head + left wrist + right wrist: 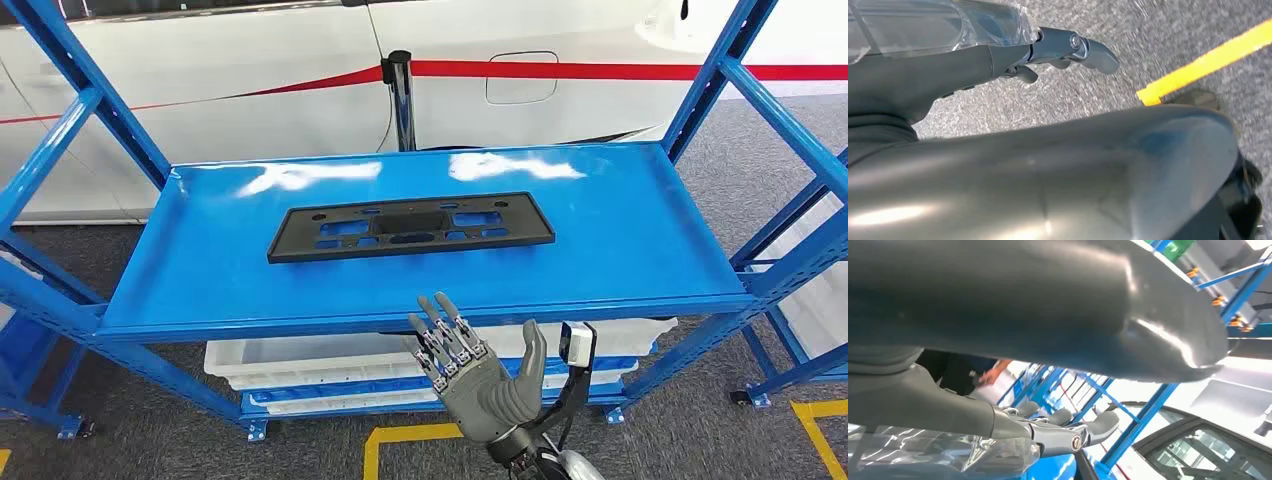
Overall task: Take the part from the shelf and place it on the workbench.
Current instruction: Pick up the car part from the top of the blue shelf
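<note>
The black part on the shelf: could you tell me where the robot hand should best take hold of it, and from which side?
Probably the near long edge of the part, approached from the front of the shelf. It lies flat, thin and wide, so fingers likely need to hook that edge or its cut-outs. The right robot hand hovers open just before the shelf.

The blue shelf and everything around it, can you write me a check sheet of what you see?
Surface: blue shelf, glossy top with light glare.
Job's things: black part, flat with cut-outs, lying mid-shelf, untouched.
Clutter: white bins on the lower level under the shelf top.
Robot hands: right robot hand raised in front of the shelf edge, fingers spread, holding nothing; left robot hand hanging over the floor, holding nothing.
Cables: nothing seen.
Surroundings: white car and a red barrier belt behind the shelf, grey floor with yellow line, a person's hand in the background.
</note>
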Robot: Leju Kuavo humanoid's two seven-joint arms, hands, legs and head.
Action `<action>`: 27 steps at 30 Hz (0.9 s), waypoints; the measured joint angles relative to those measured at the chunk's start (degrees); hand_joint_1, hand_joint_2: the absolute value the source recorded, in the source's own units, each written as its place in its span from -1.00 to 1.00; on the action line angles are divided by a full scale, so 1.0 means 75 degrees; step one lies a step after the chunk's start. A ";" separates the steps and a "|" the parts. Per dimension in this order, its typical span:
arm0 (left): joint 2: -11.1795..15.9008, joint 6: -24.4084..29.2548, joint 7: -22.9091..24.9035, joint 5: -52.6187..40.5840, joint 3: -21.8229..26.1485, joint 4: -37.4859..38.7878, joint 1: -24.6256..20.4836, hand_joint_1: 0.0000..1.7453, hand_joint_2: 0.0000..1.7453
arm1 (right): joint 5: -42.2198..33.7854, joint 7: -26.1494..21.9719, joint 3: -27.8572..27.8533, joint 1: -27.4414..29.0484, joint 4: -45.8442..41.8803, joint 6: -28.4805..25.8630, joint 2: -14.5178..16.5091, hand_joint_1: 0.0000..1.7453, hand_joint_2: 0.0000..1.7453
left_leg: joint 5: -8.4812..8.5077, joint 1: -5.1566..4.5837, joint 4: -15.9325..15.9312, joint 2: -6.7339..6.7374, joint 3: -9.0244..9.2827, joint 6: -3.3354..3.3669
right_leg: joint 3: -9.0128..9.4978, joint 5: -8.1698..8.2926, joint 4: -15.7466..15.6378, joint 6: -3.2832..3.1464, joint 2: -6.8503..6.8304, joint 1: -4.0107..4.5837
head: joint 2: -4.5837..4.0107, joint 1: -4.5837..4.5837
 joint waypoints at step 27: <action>-0.0061 -0.0063 -0.0014 0.0356 0.0004 0.0000 -0.0010 -1.00 -1.00 | 0.7048 0.0523 0.0117 -0.0444 -0.1282 -0.3543 0.0111 -1.00 -1.00 | 0.0457 0.0218 0.0412 0.0106 -0.0951 -0.0361 | 0.1295 0.0446 -0.1858 -0.0015 0.0018 -0.0088 | 0.0004 -0.0040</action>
